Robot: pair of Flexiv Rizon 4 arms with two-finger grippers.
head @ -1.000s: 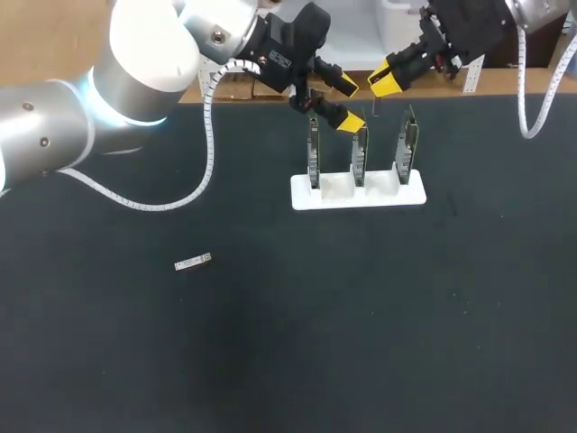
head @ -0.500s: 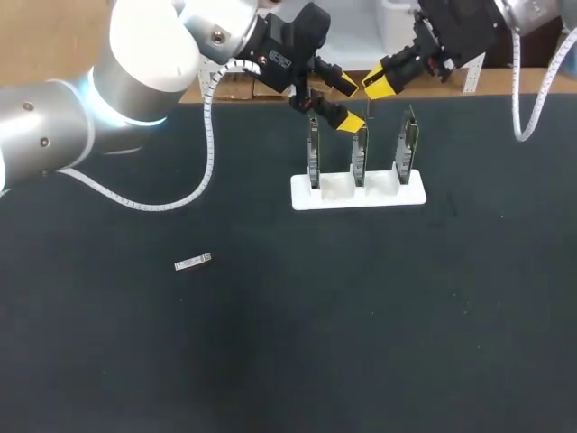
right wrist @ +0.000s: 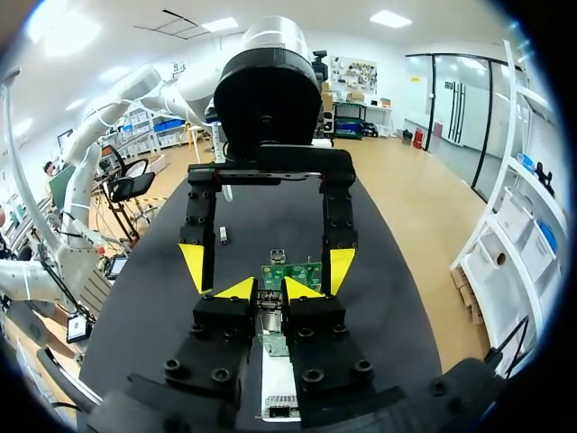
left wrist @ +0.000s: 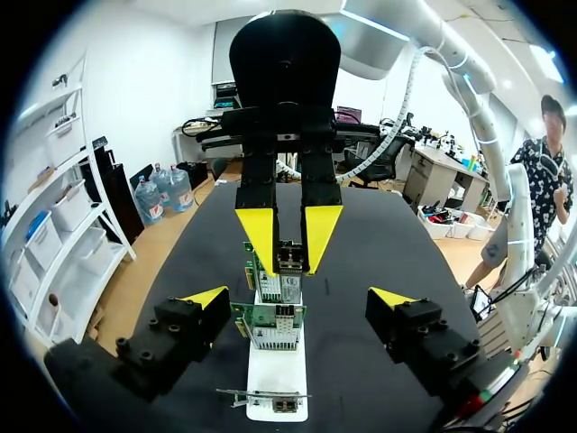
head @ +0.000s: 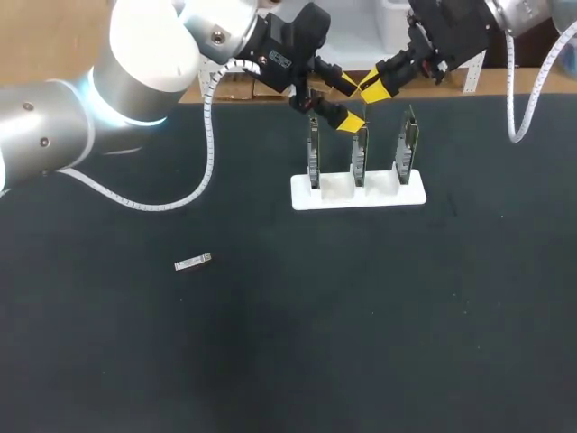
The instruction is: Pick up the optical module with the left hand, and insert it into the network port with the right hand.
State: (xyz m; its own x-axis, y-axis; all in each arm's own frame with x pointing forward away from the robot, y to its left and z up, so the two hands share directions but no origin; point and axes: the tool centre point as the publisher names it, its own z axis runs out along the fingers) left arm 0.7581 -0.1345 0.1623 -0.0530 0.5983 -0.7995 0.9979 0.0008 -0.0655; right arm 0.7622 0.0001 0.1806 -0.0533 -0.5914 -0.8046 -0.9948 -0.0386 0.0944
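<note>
My right gripper [head: 374, 84] is shut on a small silver optical module [right wrist: 269, 305], hanging above the middle network card [head: 360, 153] of a white rack [head: 358, 194]. In the left wrist view this module [left wrist: 288, 260] shows between the right gripper's [left wrist: 288, 236] yellow tips. My left gripper [head: 349, 103] stands open right beside it, its fingers either side of the middle card [left wrist: 273, 325] and holding nothing. A second module [head: 192, 262] lies flat on the black table at the left, far from both grippers.
The rack holds three upright green cards, the others being at the left [head: 313, 155] and right [head: 407, 149]. The two grippers face each other with tips nearly touching over the rack. The table's far edge runs just behind the rack.
My right gripper has moved left with the module, from above the right-hand gap to close against the left gripper's tips. The left arm has stayed still.
</note>
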